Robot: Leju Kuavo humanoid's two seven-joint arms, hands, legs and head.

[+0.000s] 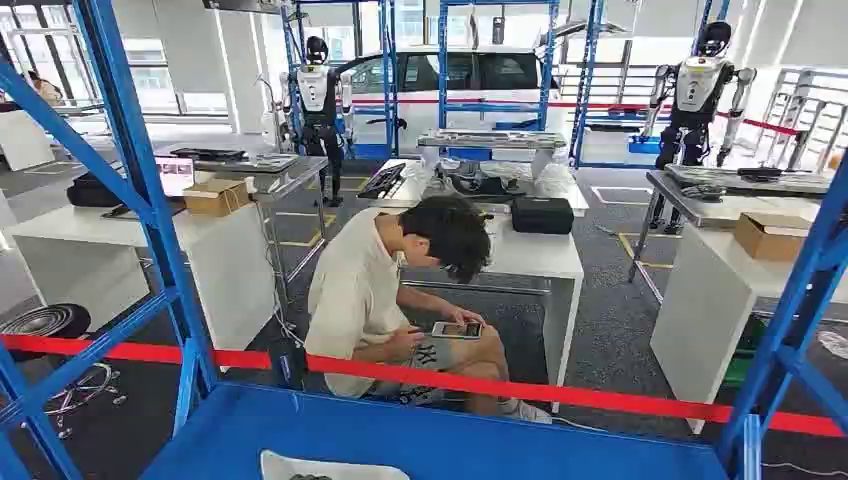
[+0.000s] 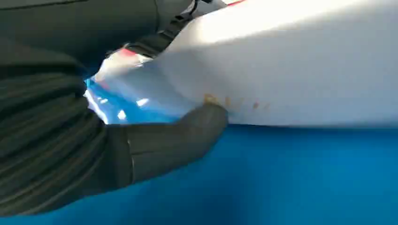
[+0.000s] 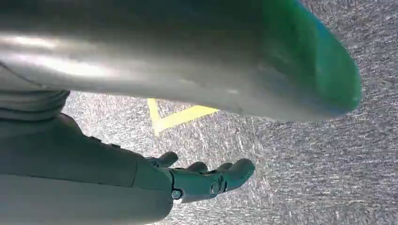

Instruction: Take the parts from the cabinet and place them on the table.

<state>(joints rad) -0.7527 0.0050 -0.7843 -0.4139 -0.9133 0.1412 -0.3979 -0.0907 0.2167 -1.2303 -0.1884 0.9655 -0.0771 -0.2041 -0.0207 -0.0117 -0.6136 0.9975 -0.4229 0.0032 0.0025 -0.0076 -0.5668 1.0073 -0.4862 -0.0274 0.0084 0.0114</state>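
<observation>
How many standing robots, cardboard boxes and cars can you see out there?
Standing robots: 2
Cardboard boxes: 2
White car: 1
Total: 5

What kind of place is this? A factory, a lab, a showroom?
Most likely a robot test or training hall. Two humanoid robots stand at work tables, blue steel racking frames the floor, a white car is parked behind, and red barrier tape ropes off the area.

Person (image 1: 400,290) with phone (image 1: 457,329) behind red barrier tape (image 1: 600,397)
</observation>
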